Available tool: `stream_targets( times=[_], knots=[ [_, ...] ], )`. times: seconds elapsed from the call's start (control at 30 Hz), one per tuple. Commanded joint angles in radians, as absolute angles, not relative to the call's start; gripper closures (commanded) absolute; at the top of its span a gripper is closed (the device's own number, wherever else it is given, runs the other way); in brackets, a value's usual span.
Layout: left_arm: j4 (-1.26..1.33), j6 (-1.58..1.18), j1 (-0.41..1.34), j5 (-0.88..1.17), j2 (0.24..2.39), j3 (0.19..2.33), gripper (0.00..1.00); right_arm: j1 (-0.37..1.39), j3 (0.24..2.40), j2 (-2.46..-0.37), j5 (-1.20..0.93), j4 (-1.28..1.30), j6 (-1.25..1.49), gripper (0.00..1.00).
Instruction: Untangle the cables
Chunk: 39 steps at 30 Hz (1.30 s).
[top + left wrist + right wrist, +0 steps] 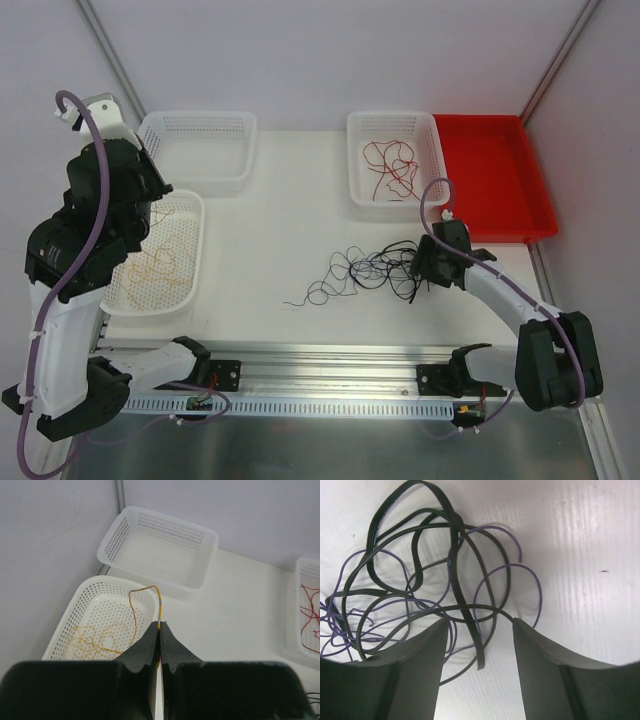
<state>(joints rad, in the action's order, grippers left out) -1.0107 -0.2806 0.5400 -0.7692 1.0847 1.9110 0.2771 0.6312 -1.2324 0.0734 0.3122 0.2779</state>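
Left gripper point(159, 625): clenched on a yellow wire point(160, 605), raised above the basket at the table's left edge.
Yellow wire: pinched between the fingertips. It rises a little, arches over and drops into the left basket point(196, 214).
Left basket: white, perforated, lying along the left edge. Loose yellow-orange curls point(150, 266) lie on its floor.
Right gripper point(480, 623): released, jaws apart and grasping nothing. It sits low over the tangle point(370, 268), with a black strand running between the two fingers.
Tangle: black wires point(457, 570) and thin purple wires point(539, 587) looped through each other, lying on the table point(280, 210) right of its middle. It is nearer the near edge than the far one. One thin black end trails away toward the left.
Red wires point(390, 170): coiled in a white basket point(395, 117) at the far edge, right of centre, apart from the tangle.
Far-left basket point(200, 121): white, at the far left corner, just beyond the left basket.
Red tray point(500, 185): at the far right corner, touching the side of the basket that holds the red wires.
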Motion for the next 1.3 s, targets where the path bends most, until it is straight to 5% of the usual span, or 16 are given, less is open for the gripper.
stream_targets(
  times=[0.0, 0.53, 0.77, 1.03, 1.2, 1.27],
  knots=[
    [-1.015, -0.242, 0.460, -0.747, 1.103, 1.895, 1.00, 0.255, 0.655, -1.171, 0.081, 0.367, 0.249, 0.42],
    [-0.865, -0.164, 0.151, -0.604, 1.181, 1.744, 1.00, 0.258, 0.745, -0.899, -0.112, 0.522, 0.118, 0.11],
    [-0.807, -0.138, -0.023, -0.554, 1.198, 1.674, 1.00, 0.258, 0.746, -0.876, -0.161, 0.535, 0.107, 0.09],
    [-0.603, -0.221, -0.181, -0.443, 1.198, 1.263, 0.99, 0.267, 0.733, -0.900, -0.192, 0.512, 0.118, 0.09],
    [-0.597, -0.274, -0.213, -0.411, 1.244, 1.184, 0.77, 0.275, 0.739, -0.894, -0.206, 0.529, 0.098, 0.09],
    [-0.597, -0.279, -0.215, -0.399, 1.235, 1.181, 0.54, 0.281, 0.744, -0.896, -0.213, 0.531, 0.091, 0.09]
  ],
)
